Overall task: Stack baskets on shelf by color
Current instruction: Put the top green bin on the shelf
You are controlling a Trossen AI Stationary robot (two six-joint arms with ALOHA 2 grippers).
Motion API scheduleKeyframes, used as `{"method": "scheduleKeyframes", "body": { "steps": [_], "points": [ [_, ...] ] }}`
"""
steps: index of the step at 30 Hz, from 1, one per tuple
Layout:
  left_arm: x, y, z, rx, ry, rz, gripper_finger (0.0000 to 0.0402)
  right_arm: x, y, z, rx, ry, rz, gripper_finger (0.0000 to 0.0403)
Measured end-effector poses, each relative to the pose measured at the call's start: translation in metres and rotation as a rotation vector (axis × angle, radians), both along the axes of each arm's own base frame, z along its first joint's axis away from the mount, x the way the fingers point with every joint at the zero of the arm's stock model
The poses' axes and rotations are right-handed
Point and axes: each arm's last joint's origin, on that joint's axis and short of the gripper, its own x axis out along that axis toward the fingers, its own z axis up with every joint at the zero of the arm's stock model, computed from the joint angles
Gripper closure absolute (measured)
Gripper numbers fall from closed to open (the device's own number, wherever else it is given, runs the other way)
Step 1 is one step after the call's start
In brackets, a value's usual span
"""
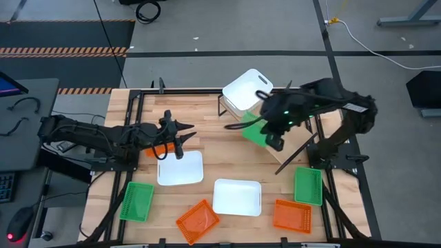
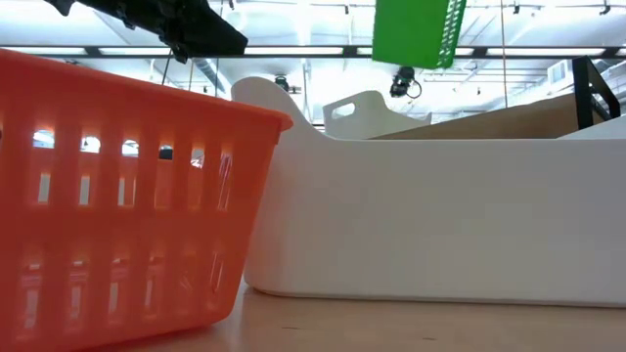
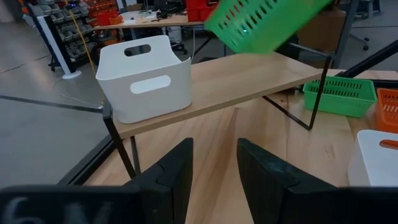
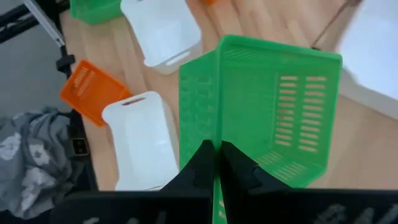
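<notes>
My right gripper (image 4: pixel 216 163) is shut on a green basket (image 4: pixel 273 112), which hangs tilted in the air over the middle of the slanted shelf (image 3: pixel 249 81), also seen as the green basket (image 1: pixel 253 132). A white basket (image 1: pixel 247 89) stands on the shelf's far end. My left gripper (image 1: pixel 182 140) hovers open and empty left of the shelf, its fingers (image 3: pixel 180 174) pointing at it. An orange basket (image 1: pixel 158 150) lies partly hidden under the left arm. My right gripper pinches the green basket's side wall at its rim (image 4: pixel 216 146), one finger outside the slotted wall and one inside. The fingers come from above, slanting down. The basket hangs below them, tipped on edge, lifted clear of the shelf and table (image 2: pixel 416 29).
On the tabletop lie two white baskets (image 1: pixel 180 167) (image 1: pixel 237 197), two green ones (image 1: pixel 136 201) (image 1: pixel 308 186) and three orange ones (image 1: pixel 197 220) (image 1: pixel 292 215). The shelf's black frame (image 1: pixel 300 155) stands at the right. Bare board shows on the shelf beside the white basket.
</notes>
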Motion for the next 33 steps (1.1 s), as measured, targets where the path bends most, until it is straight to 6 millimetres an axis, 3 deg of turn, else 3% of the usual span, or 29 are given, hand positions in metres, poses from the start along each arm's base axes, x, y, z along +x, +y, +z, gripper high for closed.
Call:
{"method": "scheduleKeyframes", "body": {
  "steps": [5, 13, 19, 33],
  "points": [
    [0.0, 0.0, 0.0, -0.007, -0.002, 0.002, 0.0269, -0.026, -0.004, -0.011, -0.022, 0.038, -0.025, 0.0392],
    [0.0, 0.0, 0.0, -0.008, -0.003, 0.002, 0.0269, -0.046, -0.01, -0.057, 0.02, 0.203, -0.199, 0.0392],
    [0.0, 0.0, 0.001, -0.007, -0.013, 0.003, 0.0269, -0.034, -0.018, -0.078, -0.026, 0.28, -0.294, 0.0391],
    [0.0, 0.0, 0.001, -0.007, -0.016, 0.003, 0.0269, 0.027, -0.041, -0.129, -0.073, 0.503, -0.306, 0.0382]
  ]
}}
